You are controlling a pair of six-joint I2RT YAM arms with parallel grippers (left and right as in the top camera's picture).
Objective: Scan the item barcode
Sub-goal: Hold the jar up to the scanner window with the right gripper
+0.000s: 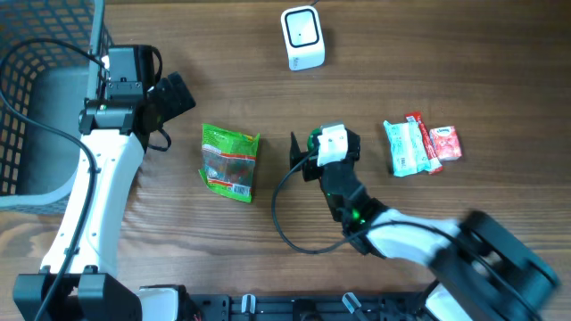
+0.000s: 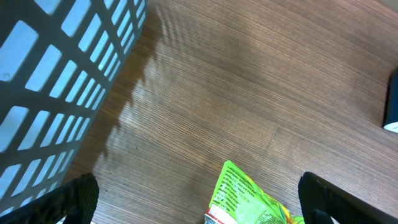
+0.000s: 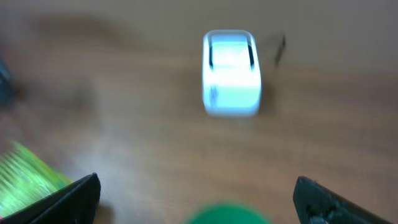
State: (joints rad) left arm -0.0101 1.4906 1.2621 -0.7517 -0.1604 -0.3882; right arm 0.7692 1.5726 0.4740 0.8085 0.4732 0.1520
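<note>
The white scanner (image 1: pixel 302 37) is standing at the far edge of the wooden table (image 1: pixel 446 71), and the green packet (image 1: pixel 230 161) is lying flat on the wood nearer the robot than the scanner and off to its left. The right claw (image 1: pixel 299 159) is hanging nearer the robot than the scanner and almost straight in line with it. Its two black fingers (image 3: pixel 73 198) are standing wide apart and gripping nothing. The packet is lying just beside this claw on its left, apart from the fingers and outside the gap between them. In the right wrist view the scanner (image 3: pixel 231 71) is showing blurred in the upper middle, while a corner of the green packet (image 3: pixel 25 177) is peeking in at the lower left, beside the left finger. The left claw (image 1: pixel 174 98) is hovering left of the scanner and farther out than the packet, next to the wire basket (image 1: pixel 27 107). Its fingers (image 2: pixel 79 198) are also spread wide with only bare wood between them, and the far end of the green packet (image 2: pixel 249 193) is showing low in its view. To the right of the scanner and nearer the robot, a pale blue packet (image 1: pixel 406 148) and a red packet (image 1: pixel 444 143) are lying side by side.
</note>
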